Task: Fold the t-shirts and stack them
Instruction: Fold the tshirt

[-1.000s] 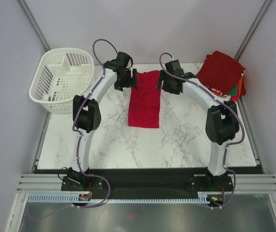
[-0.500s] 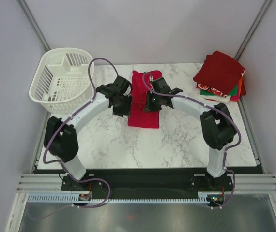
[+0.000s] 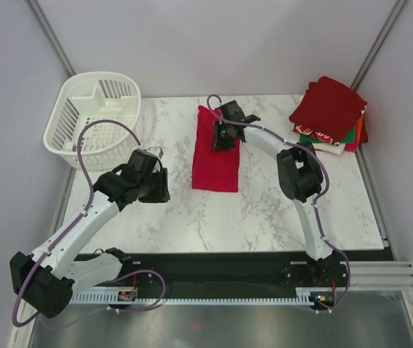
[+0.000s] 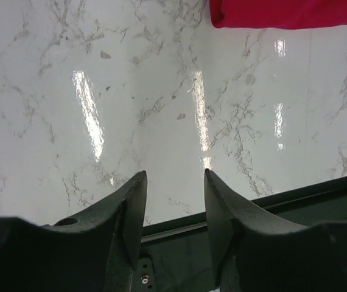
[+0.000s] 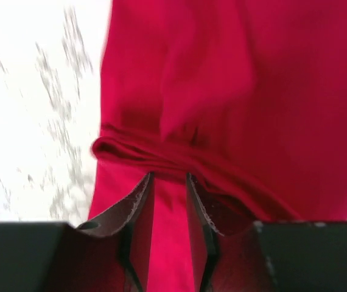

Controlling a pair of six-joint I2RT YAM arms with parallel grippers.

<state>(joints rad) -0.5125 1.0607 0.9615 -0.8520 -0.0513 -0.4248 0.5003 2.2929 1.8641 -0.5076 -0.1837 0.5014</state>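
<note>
A bright red t-shirt [image 3: 216, 163] lies as a long folded strip on the marble table [image 3: 279, 196], mid-back. My right gripper [image 3: 220, 137] hovers over its far half. In the right wrist view the jaws [image 5: 168, 182] stand narrowly open, with a raised fold of the red cloth [image 5: 161, 159] at the tips. My left gripper [image 3: 157, 185] is open and empty over bare marble, left of the shirt. In the left wrist view [image 4: 173, 177] only the shirt's edge [image 4: 283, 15] shows at the top. A stack of folded shirts [image 3: 330, 109], dark red on top, sits at the back right.
A white slatted basket [image 3: 94, 119] stands at the back left, partly off the table. Grey walls close in on both sides and behind. The table's dark front edge [image 4: 319, 188] lies just below my left fingers.
My left arm has pulled back from the shirt to the near left, empty. My right gripper has moved left and down from beside the shirt's far end to just over it. The shirt lies where it was.
</note>
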